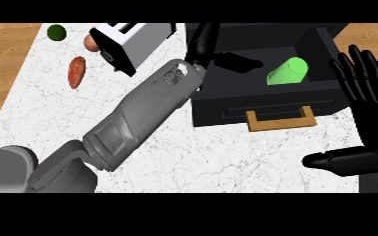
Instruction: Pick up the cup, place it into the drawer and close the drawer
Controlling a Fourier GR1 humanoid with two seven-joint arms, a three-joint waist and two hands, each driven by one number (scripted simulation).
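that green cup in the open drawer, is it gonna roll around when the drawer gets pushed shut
Probably a little: the green cup seems to lie on its side in the drawer, so its round wall may roll when pushed. It looks rigid and smooth, likely slippery to pinch. The drawer's walls should contain it.

We see a counter [221,165] of white stone veined in grey, polished smooth. The drawer [221,111] looks matt black, its handle [280,123] plain tan wood. The cup [288,72] is smooth green plastic with a soft sheen. The left forearm [140,115] reads to us as brushed grey metal; the left hand [205,40] and right hand [362,87] are glossy black.
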